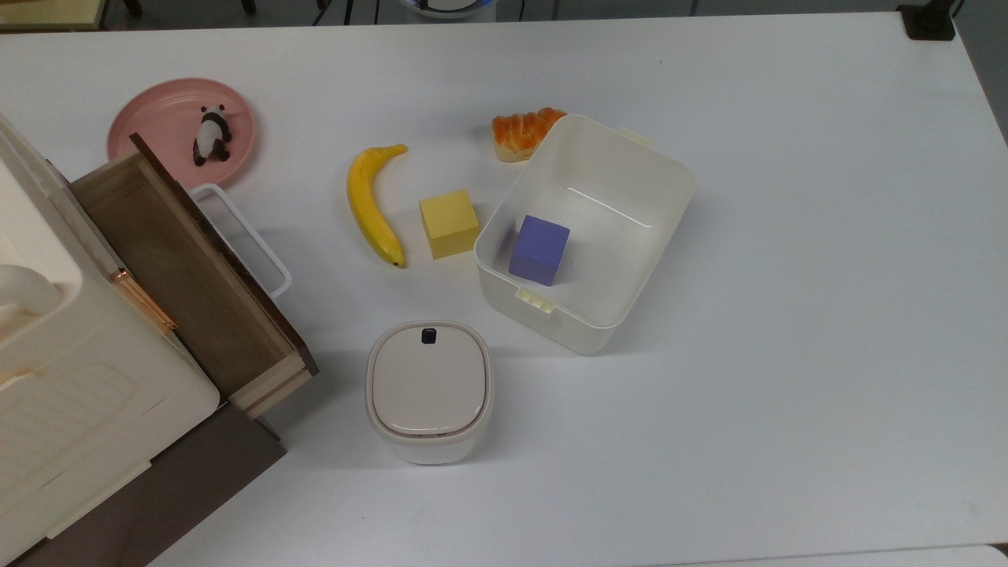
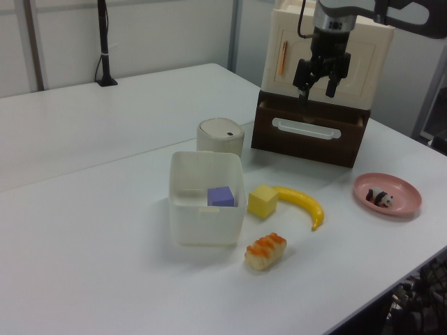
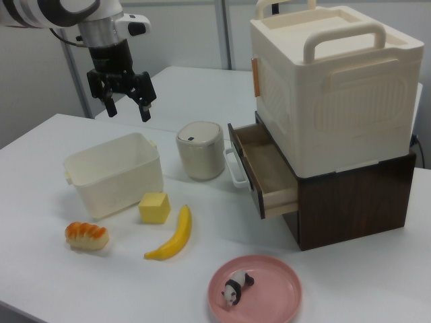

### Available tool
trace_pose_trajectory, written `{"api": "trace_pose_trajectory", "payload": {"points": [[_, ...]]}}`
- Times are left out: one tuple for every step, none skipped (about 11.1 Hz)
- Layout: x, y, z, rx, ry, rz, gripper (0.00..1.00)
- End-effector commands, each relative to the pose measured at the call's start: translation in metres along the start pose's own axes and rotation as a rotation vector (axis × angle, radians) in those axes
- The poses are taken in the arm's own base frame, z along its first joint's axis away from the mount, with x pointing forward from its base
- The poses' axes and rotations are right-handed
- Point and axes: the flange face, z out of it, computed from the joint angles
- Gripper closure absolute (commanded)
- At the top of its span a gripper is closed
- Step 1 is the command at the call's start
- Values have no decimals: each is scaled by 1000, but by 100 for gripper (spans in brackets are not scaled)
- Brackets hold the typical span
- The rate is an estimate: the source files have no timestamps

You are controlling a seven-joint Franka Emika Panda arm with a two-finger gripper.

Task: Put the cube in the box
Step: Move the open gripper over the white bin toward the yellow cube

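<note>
White table [image 1: 787, 315], yellow cube [image 1: 449, 224] beside box [image 1: 622, 311], pincer [image 3: 126, 104] spread wide, empty, raised.

In the top view, cube [image 1: 449, 224] sits between banana [image 1: 374, 207] and box [image 1: 660, 179].

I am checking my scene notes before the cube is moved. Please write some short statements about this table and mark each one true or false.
1. The yellow cube lies on the table between the banana and the white tub. True.
2. The tub is empty. False: a purple cube sits inside it.
3. The claw is open and holds nothing. True.
4. The panda figure stands in the wooden drawer. False: it is on the pink plate.
5. The lidded bin is open. False: its lid is down.
</note>
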Motion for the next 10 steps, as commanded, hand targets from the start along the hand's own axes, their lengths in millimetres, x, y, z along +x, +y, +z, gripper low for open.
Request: {"api": "trace_pose_trajectory", "payload": {"points": [[-8, -16, -2, 26, -31, -18, 0], [-9, -16, -4, 27, -30, -18, 0], [-9, -17, -4, 27, -33, -19, 0], [-10, -17, -4, 26, -31, -19, 0], [-10, -16, -4, 27, -33, -18, 0], [-8, -17, -1, 27, -34, -20, 0], [-7, -17, 0, 27, -37, -20, 0], [-7, -17, 0, 27, -38, -20, 0], [-7, -17, 0, 27, -38, -20, 0], [-7, -18, 0, 26, -38, -23, 0]]}}
